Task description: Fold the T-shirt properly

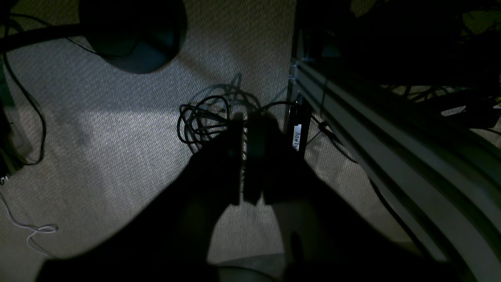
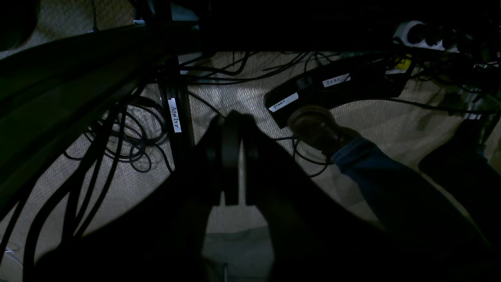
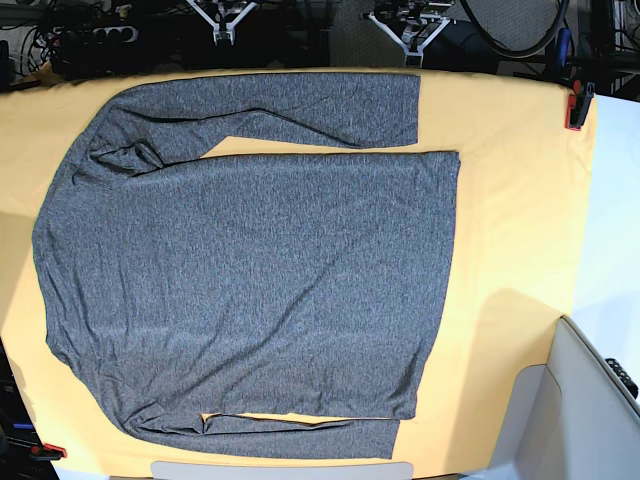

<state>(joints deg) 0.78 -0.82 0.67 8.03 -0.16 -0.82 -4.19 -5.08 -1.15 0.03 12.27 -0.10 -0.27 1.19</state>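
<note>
Nothing folded yet: the T-shirt [image 3: 250, 270] lies spread flat across the yellow-covered bench [image 3: 510, 200], both sleeves out, while the left gripper [image 1: 247, 117] and right gripper [image 2: 231, 117] hang down over the floor, jaws clenched on nothing, every fold ahead.

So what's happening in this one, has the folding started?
Not yet. The T-shirt lies spread flat and unfolded on the yellow table cover, sleeves laid along its sides, and nothing is touching it. Both arms hang off the table: the left tool and the right tool are shut and empty, pointing down at the carpet and cables. In the right wrist view, a person's shoe rests by a labelled pedal.
</note>
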